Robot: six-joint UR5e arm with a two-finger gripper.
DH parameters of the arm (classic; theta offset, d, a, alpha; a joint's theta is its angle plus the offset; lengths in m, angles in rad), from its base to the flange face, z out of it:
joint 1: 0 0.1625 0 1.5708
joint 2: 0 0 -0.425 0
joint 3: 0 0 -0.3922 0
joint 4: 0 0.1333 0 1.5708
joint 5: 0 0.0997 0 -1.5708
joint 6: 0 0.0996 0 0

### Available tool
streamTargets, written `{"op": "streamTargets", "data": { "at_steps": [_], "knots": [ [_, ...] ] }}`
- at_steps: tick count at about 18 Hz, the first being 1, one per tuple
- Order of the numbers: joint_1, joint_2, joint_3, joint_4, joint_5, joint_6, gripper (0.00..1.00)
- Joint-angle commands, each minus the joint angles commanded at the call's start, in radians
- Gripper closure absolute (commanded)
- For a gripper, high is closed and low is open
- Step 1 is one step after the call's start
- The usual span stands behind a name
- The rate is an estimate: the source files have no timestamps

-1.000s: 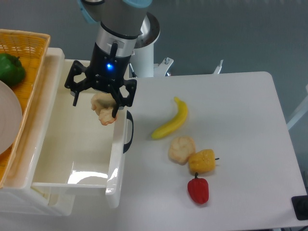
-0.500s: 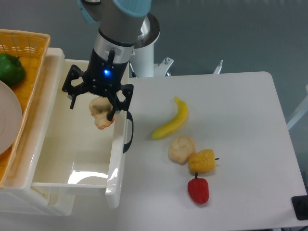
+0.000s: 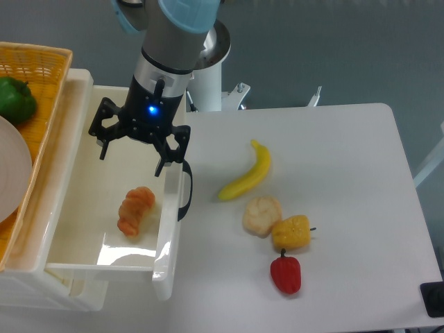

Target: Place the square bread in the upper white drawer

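Observation:
The square bread (image 3: 136, 211), a ridged orange-brown pastry, lies on the floor of the upper white drawer (image 3: 76, 208), close to its right wall and the black handle (image 3: 185, 191). My gripper (image 3: 134, 154) hangs above the drawer's far part, open, with nothing between its black fingers. It is well clear of the bread, which sits nearer the camera.
A yellow woven basket (image 3: 41, 83) with a green pepper (image 3: 15, 99) and a white plate (image 3: 12, 177) stands left of the drawer. On the table lie a yellow banana (image 3: 248, 175), a pale bun (image 3: 261, 214), a yellow pepper (image 3: 291, 232) and a red pepper (image 3: 285, 273).
The gripper let go of the bread. The bread dropped from between the fingers to the drawer floor. The gripper itself shifted slightly left.

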Motion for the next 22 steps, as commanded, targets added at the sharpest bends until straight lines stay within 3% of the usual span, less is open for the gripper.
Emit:
{"op": "streamTargets", "data": {
  "at_steps": [12, 18, 22],
  "knots": [
    [0.185, 0.034, 0.006, 0.022, 0.047, 0.135, 0.00],
    [0.219, 0.025, -0.006, 0.014, 0.221, 0.291, 0.00],
    [0.215, -0.012, -0.014, 0.014, 0.431, 0.359, 0.00]
  ]
}}
